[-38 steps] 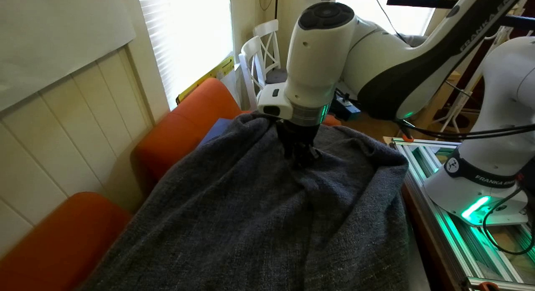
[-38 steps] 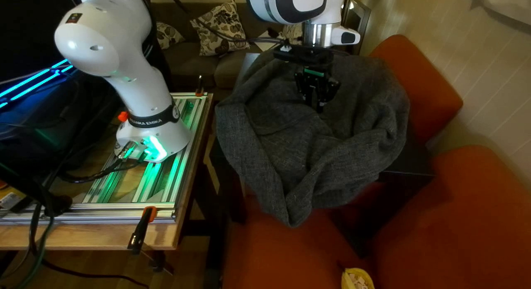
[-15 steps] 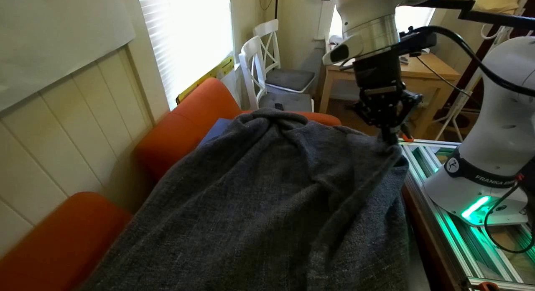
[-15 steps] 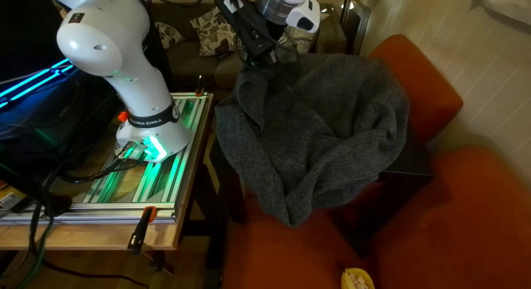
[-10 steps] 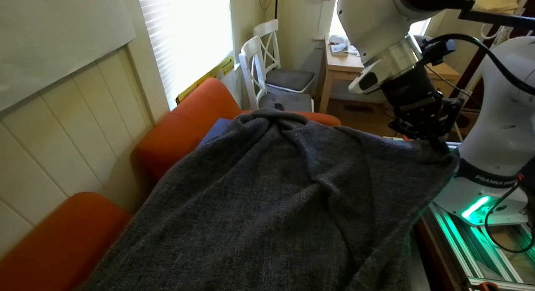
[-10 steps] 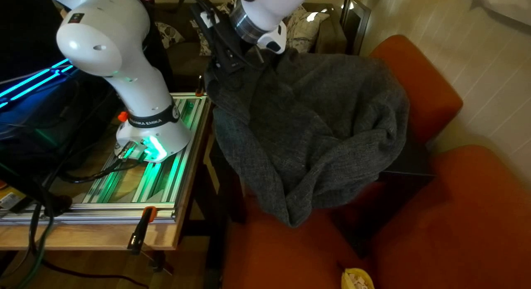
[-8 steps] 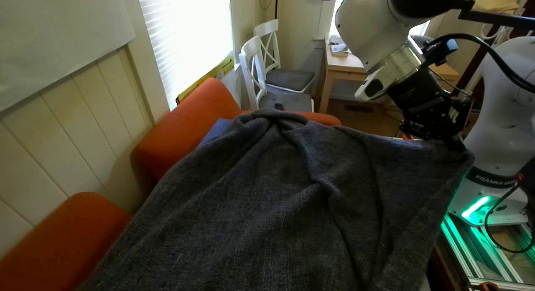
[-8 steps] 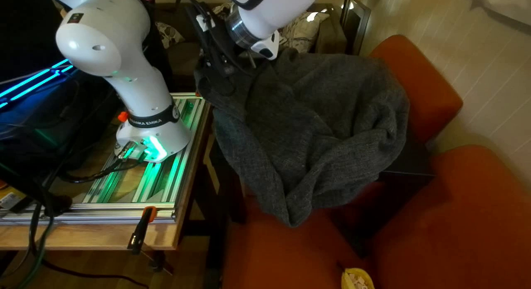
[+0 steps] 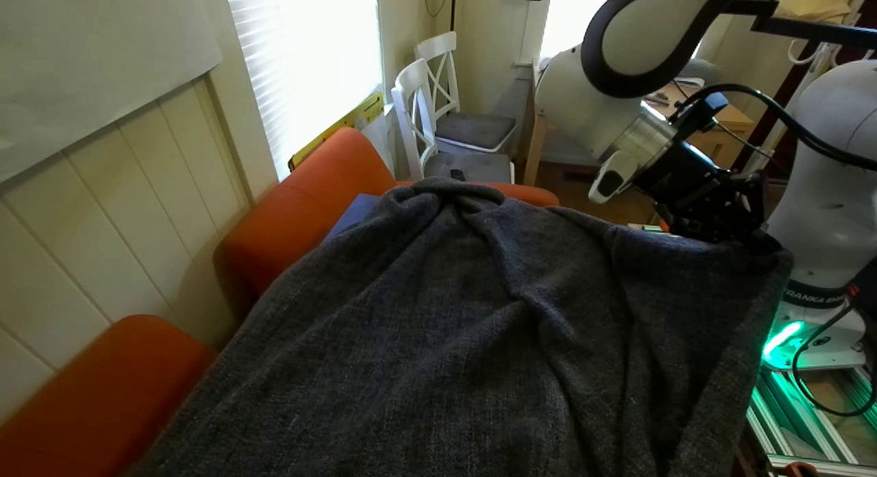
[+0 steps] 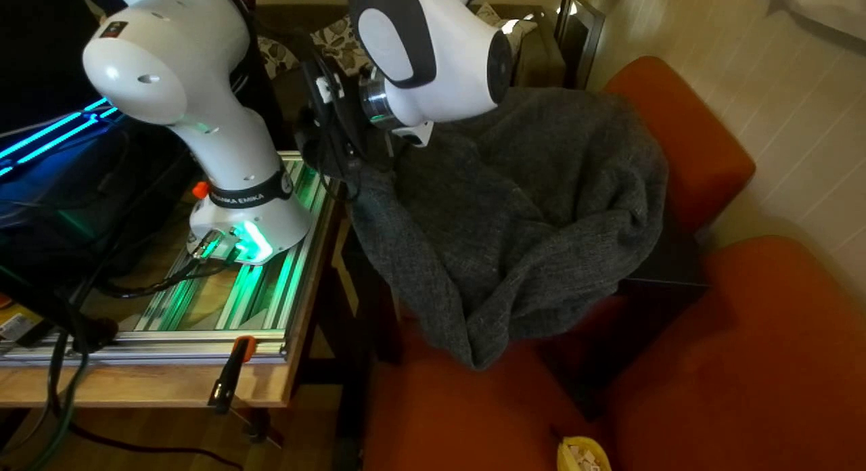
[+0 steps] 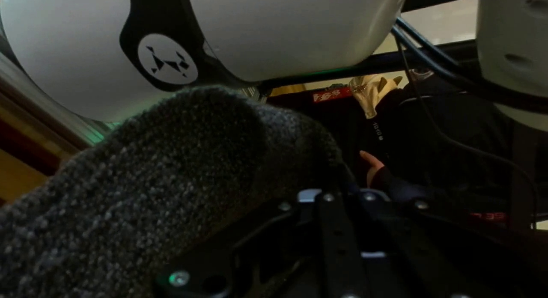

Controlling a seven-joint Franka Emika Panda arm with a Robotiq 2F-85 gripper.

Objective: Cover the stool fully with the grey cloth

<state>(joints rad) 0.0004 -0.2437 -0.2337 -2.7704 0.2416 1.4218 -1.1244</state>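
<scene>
Grey cloth [image 9: 438,353] edge's now farther twd 3 o'clock in an exterior view; gripper [image 9: 759,241], fingers nearly tog., pinches it.

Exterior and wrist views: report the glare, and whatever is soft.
In an exterior view, the blind-covered window is blown out white; in both exterior views, the base light glares green; in the wrist view, the grey cloth looks soft and grainy, the round logo crisper.

Flecked charcoal-grey cloth [image 9: 438,340], orange upholstery [image 10: 778,356], 2 white chairs [image 9: 412,75]
</scene>
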